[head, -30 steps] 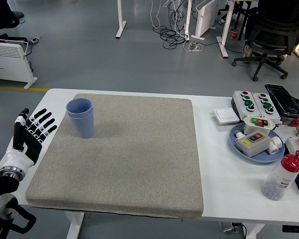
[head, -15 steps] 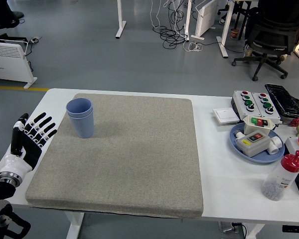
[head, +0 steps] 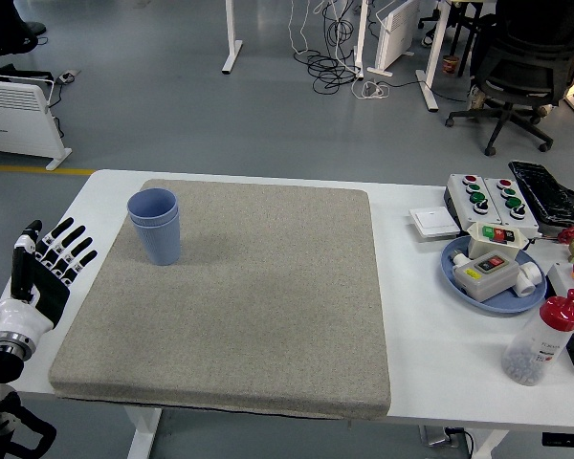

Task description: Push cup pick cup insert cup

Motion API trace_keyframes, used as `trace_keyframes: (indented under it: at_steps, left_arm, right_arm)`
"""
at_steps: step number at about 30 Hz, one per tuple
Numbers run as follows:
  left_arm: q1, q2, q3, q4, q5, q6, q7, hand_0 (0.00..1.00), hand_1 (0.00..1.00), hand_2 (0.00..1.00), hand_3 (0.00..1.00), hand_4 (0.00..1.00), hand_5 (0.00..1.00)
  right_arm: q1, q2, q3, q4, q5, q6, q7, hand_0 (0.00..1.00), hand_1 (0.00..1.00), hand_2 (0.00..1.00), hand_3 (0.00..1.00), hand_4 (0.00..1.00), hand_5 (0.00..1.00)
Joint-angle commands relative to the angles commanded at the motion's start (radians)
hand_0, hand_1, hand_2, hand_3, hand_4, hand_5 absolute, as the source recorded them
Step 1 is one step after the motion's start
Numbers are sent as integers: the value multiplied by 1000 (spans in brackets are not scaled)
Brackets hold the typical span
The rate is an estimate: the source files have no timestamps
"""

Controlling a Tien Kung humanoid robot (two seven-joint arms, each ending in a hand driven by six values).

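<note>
Blue cup stack (head: pixel 155 225) upright at upper left of grey mat (head: pixel 230 296), one cup nested in other: insertion appears complete. Left hand (head: pixel 43 273) at frame left edge, fingers spread, empty, well apart from cups. Right hand out of frame.

Blue cup (head: pixel 155 226); speckled grey mat (head: pixel 239 287); white table (head: pixel 440 325); black-white robot hand (head: pixel 44 270).

Left arm (head: pixel 5 382) cut off at bottom-left corner; black tray (head: pixel 545 196) clipped at right edge.
</note>
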State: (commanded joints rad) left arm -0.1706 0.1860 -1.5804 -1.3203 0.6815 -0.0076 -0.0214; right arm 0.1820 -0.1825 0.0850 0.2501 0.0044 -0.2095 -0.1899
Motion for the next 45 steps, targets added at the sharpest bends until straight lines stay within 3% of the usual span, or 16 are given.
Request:
trace_keyframes:
  at_steps: [21, 45]
  left_arm:
    - [2, -2, 9, 5, -7, 14, -12, 823, 840, 832, 787, 588, 998]
    - [33, -1, -13, 13, -7, 22, -22, 817, 834, 828, 782, 587, 998]
  right_arm:
    - [-3, -3, -5, -2, 33, 5, 15, 705, 648, 684, 603, 100, 476]
    - [-24, -3, 40, 1, -69, -1, -19, 704, 644, 679, 598, 98, 475]
